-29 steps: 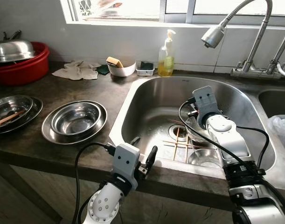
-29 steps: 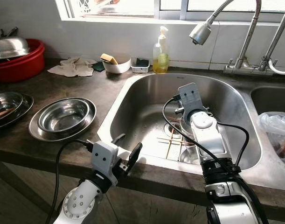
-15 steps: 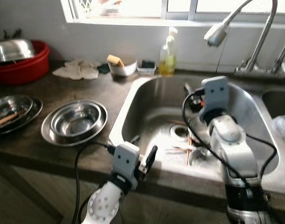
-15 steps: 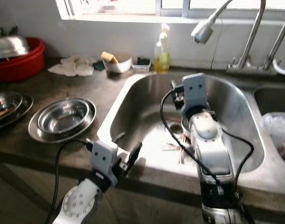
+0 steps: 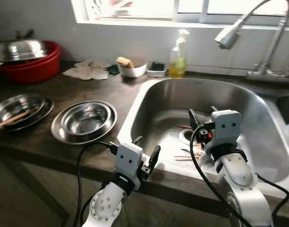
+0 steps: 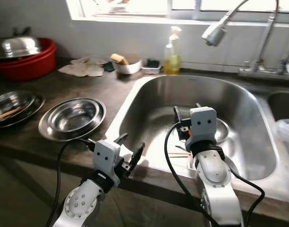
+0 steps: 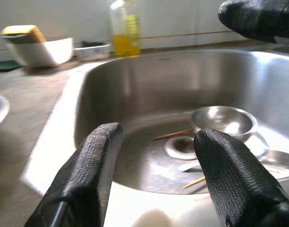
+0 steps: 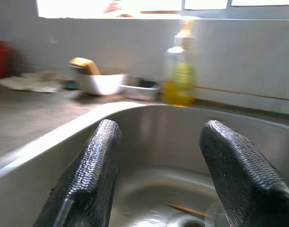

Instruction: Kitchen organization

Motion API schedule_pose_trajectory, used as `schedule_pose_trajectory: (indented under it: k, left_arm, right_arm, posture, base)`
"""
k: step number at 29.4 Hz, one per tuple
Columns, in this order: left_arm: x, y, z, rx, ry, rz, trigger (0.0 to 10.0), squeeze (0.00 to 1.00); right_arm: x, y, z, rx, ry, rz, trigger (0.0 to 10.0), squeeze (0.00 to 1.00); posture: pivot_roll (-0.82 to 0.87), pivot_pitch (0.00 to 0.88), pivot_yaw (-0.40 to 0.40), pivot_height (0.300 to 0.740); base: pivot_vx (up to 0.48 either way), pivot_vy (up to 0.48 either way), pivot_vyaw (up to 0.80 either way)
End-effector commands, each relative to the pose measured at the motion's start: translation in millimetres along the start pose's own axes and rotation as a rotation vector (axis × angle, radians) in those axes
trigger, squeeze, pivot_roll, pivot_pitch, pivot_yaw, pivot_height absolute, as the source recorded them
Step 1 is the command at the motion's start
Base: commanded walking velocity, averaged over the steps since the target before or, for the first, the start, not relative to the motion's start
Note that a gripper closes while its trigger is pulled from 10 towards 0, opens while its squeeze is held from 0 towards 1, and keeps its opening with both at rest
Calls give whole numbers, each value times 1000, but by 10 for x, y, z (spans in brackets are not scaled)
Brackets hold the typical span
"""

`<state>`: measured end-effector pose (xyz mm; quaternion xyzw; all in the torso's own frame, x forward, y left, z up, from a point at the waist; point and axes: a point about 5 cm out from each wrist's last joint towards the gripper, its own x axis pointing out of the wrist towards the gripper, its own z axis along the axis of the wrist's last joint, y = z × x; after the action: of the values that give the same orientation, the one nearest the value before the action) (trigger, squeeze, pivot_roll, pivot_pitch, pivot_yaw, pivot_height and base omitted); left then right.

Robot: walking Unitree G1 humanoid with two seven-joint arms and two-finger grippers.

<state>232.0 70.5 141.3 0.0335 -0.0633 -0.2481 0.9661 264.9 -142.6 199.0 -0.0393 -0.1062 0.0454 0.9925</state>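
The steel sink point(image 5: 156, 101) holds several wooden chopsticks point(image 5: 186, 156) near its drain and a small steel bowl point(image 7: 223, 121) beside them. My right gripper point(image 5: 203, 115) hangs open above the sink's front half, its fingers pointing toward the back wall with nothing between them. My left gripper point(image 5: 146, 149) is open too, low over the sink's front left rim and empty. On the counter to the left, a steel bowl point(image 5: 85, 119) rests on a steel plate. Further left, stacked steel plates point(image 5: 16, 108) carry a pair of chopsticks.
A red basin with a steel lid point(image 5: 28, 60) stands at the back left. A cloth point(image 5: 90, 71), a white bowl with a sponge point(image 5: 131, 69), a small tray and a soap bottle point(image 5: 178, 61) line the back wall. The faucet head point(image 5: 228, 37) hangs over the sink.
My right gripper has pulled back from deep in the sink toward the front edge. The camera has shifted, so the whole scene sits further right. The left gripper holds its place.
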Motion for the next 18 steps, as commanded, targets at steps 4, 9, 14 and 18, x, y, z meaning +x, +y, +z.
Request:
schedule_pose_trajectory:
  k: [4, 9, 14, 18]
  left_arm:
    - [3, 7, -26, 5, 9, -12, 10000, 0]
    - [2, 0, -29, 5, 6, -16, 10000, 0]
    - [11, -1, -20, 6, 3, -16, 10000, 0]
    - [11, -3, -14, 8, 1, -14, 10000, 0]
  right_arm:
    - [14, 9, 62, -2, -33, -9, 10000, 0]
    - [44, 14, 74, 0, -37, -4, 10000, 0]
    - [93, 8, 108, 15, -44, -4, 10000, 0]
    - [123, -12, 134, 23, -53, -12, 10000, 0]
  posture:
    - [-36, 7, 21, 740]
    - [-36, 3, 21, 740]
    - [-34, 8, 19, 740]
    - [-34, 14, 19, 740]
  base:
    - [0, 415, 800]
    - [0, 0, 800]
    - [0, 0, 640]
    - [0, 0, 0]
